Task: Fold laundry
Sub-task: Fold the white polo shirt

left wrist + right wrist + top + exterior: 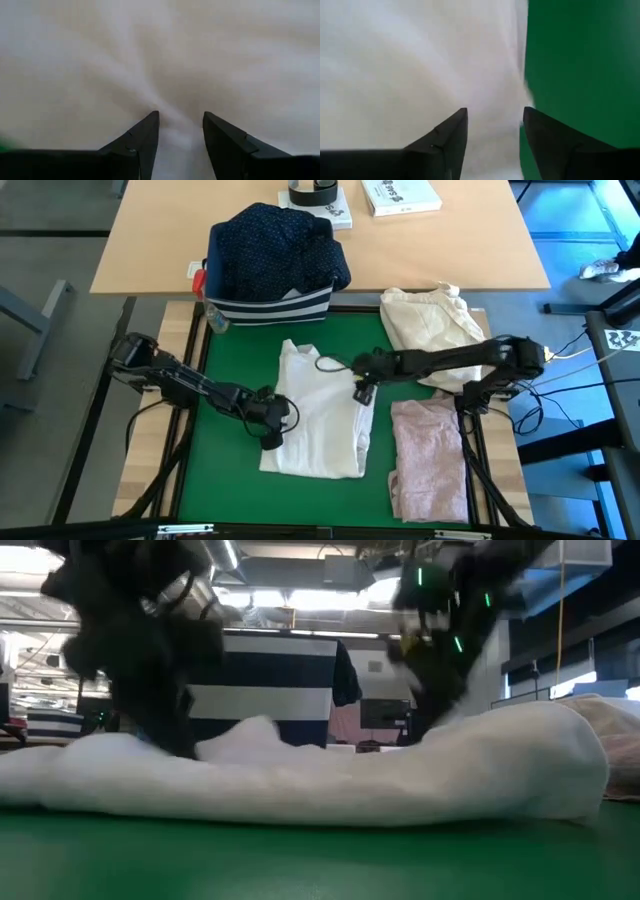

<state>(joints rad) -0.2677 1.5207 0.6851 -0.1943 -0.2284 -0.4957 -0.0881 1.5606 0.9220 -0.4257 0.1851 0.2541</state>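
A soft white shirt (320, 415) lies flat in the middle of the green mat (225, 470) on the bench; it is partly folded into a long shape. The left claw (270, 430) is down on the shirt's left edge; its two dark fingers (142, 137) stand a little apart with nothing between them; the white shirt lies beyond them. The right claw (363, 392) is above the shirt's right edge, near the top; its fingers (450, 132) stand a little apart too, with the white cloth below them and the green mat just beside; it is holding nothing either.

From the low view the white shirt (300, 775) is a puffy heap on the mat, with a dark arm coming down at each end.

A pale pink top (428, 458) lies folded on the right side of the bench, just beside the shirt; a cream-beige cloth bundle (432, 325) sits behind it. A navy shirt with small white dots (275, 250) is piled on top of a navy fabric bin with white stripes (270, 308) at the back edge of the mat.
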